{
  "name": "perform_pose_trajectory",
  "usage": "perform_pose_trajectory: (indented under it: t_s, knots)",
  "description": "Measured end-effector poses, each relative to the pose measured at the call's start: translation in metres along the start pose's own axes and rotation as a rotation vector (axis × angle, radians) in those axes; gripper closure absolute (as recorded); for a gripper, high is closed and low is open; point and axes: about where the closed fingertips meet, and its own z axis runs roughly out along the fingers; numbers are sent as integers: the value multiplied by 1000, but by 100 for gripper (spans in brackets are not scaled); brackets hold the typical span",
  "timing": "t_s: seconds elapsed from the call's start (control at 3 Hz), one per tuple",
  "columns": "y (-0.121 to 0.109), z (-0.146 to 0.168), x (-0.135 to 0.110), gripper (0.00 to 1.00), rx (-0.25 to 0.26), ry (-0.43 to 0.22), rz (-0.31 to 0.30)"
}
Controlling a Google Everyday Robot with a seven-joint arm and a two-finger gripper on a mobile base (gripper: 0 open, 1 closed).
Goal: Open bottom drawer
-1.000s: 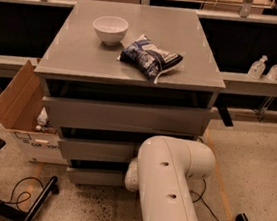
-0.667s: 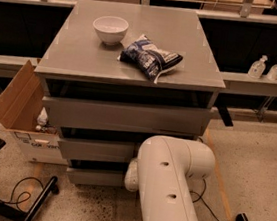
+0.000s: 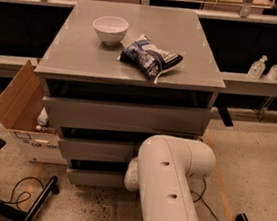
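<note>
Seemingly, the claw is hidden behind the white arm [image 3: 172, 187], low at the grey cabinet [image 3: 196, 54]; its state cannot be told. Beside the arm, the bottom drawer [image 3: 95, 178] is seen, lowest of three. Nothing has been shifted lately, so no pull is judged begun.

change: nothing is moving; bottom drawer [image 3: 95, 178] is showing no shift.
gripper: sitting out of sight behind white arm [image 3: 172, 187].

White arm [image 3: 172, 187] fronts bottom drawer [image 3: 95, 178], claw hidden behind it.
</note>
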Motion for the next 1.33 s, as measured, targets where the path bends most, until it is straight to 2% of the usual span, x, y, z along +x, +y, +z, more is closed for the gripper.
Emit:
perform_pose_trajectory:
  t_s: [1.33]
  knots:
    - [-3, -10, -1, 100, 0, 0, 0]
